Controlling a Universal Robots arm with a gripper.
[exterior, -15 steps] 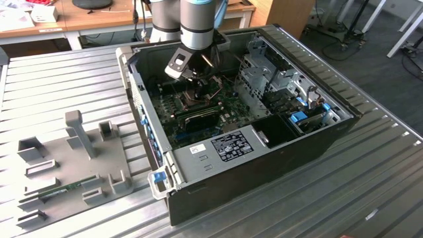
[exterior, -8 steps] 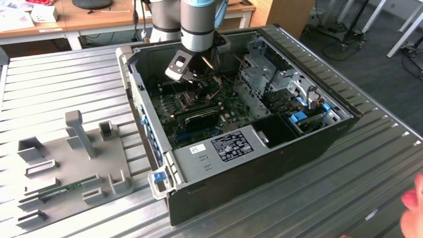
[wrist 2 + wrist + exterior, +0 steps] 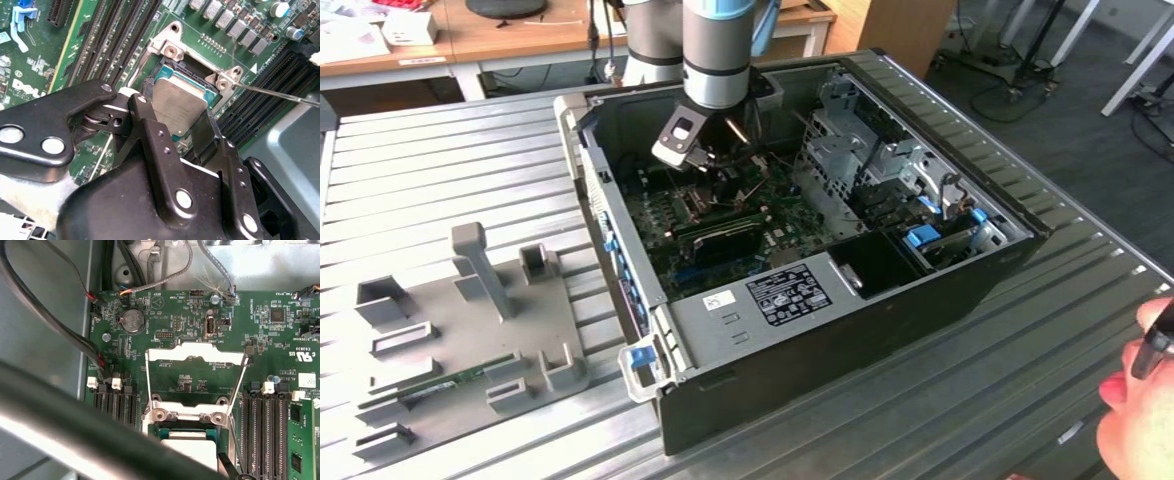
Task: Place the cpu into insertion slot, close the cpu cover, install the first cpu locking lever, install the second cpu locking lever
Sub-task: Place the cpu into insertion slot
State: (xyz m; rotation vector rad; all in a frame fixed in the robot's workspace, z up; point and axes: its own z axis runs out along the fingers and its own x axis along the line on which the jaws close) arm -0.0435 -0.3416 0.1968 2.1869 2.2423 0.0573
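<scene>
Bearing case (image 3: 881, 340) and cpu (image 3: 177, 107) is a slatted table (image 3: 454, 170).

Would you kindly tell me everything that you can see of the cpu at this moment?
The cpu is a small flat square chip with a dull grey metal top and a thin green edge. The black fingers of the claw press on two opposite sides. It lies slightly tilted over the insertion slot of the green board; whether it is seated cannot be told. The cpu cover stands swung open.

Black screw-studded end effector (image 3: 178, 109), grey arm (image 3: 716, 60)
</scene>
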